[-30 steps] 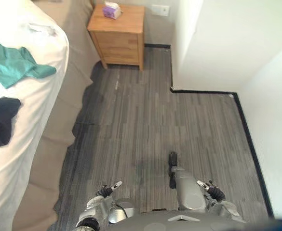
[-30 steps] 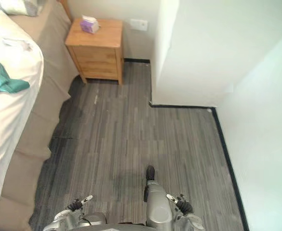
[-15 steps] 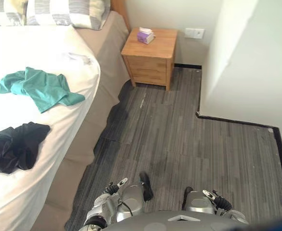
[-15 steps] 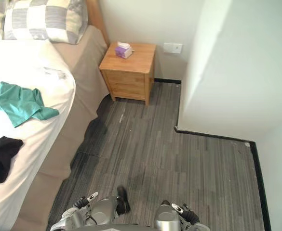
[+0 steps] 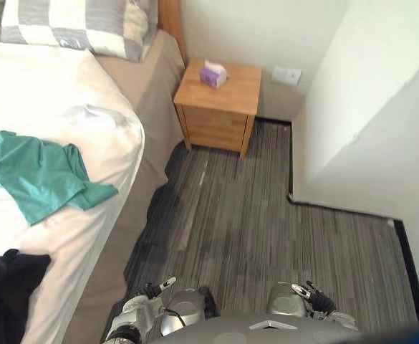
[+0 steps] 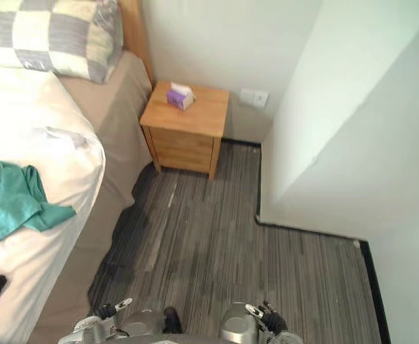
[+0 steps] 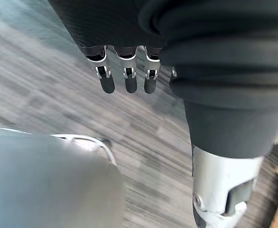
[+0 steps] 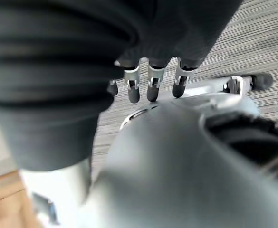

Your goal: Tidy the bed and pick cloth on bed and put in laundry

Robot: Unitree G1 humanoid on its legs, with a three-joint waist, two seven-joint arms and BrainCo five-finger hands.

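We look down along the side of the bed (image 5: 48, 86), whose white cover takes up the left of the head views. The teal cloth (image 5: 41, 175) lies crumpled on that cover, spread flat near the bed's edge, with one corner reaching toward the side. The black cloth (image 5: 5, 294) lies bunched lower on the same cover, apart from the teal one and closer to us. Both cloths rest on the bed, untouched by either hand. A grey and cream checked pillow (image 5: 80, 25) sits at the head of the bed, and a beige sheet (image 5: 148, 93) shows beneath the white cover and hangs down to the floor.

Beside the head of the bed stands a wooden nightstand (image 5: 216, 115) against the wall, with a purple tissue box (image 5: 213, 74) on its top. A white wall socket (image 5: 286, 75) is just to the right of it. Grey striped floor (image 5: 266, 229) runs from the nightstand toward us, bounded on the right by a white wall corner.

Our left hand (image 5: 152, 289) hangs low at the bottom of the view, over the floor and well apart from the bed's cover. Its fingers (image 7: 130, 81) point down, straight and released, holding nothing. Our right hand (image 5: 315, 295) hangs low on the other side, also over the floor. Its fingers (image 8: 152, 90) are likewise straight and released, with nothing in them.
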